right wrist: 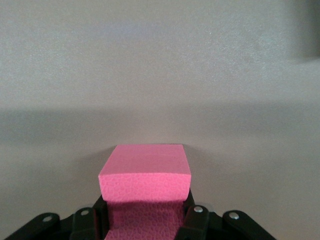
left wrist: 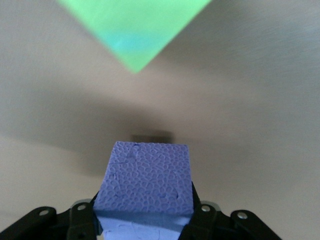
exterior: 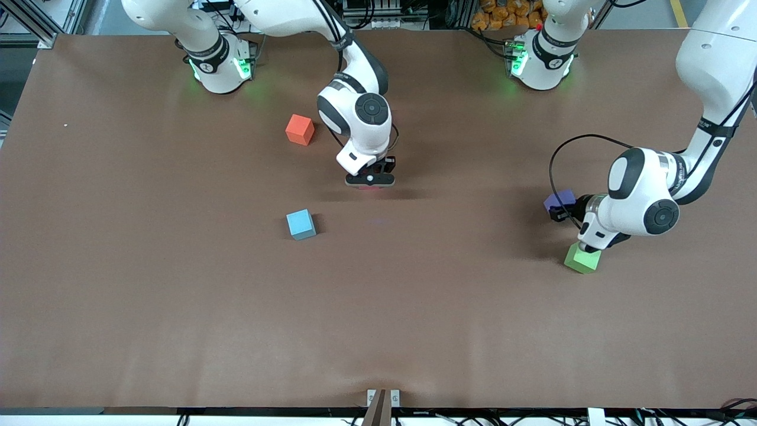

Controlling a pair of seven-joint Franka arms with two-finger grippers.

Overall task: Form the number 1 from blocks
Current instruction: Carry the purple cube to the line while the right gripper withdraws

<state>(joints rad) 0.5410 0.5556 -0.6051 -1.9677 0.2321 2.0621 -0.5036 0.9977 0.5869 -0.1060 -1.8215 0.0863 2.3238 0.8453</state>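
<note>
The right gripper [exterior: 370, 181], reaching down from the base at the upper left of the front view, sits just above centre of that frame over the brown table [exterior: 177, 307]; its fingers are pinched on a pink block [right wrist: 145, 172], which in the right wrist view fills the lower middle of the picture between the two black pads, and in the front view shows only as a thin pink sliver under the gripper; whether this block rests on the table or is lifted I cannot tell. The left gripper [exterior: 560, 208], coming from the base at the upper right, lies at the right of the front view, turned sideways; its fingers are pressed onto a purple block [exterior: 559, 200], seen in the left wrist view at lower centre clamped between the pads. A lime green block [exterior: 582, 258] sits on the table just below the left arm's wrist in the front view, nearer to the camera than the purple one, and shows as a blurred green corner at the top of the left wrist view. An orange cube [exterior: 300, 129] lies up and to the left of the right gripper in the frame; a light-blue cube [exterior: 301, 224] lies lower, left of centre.
</note>
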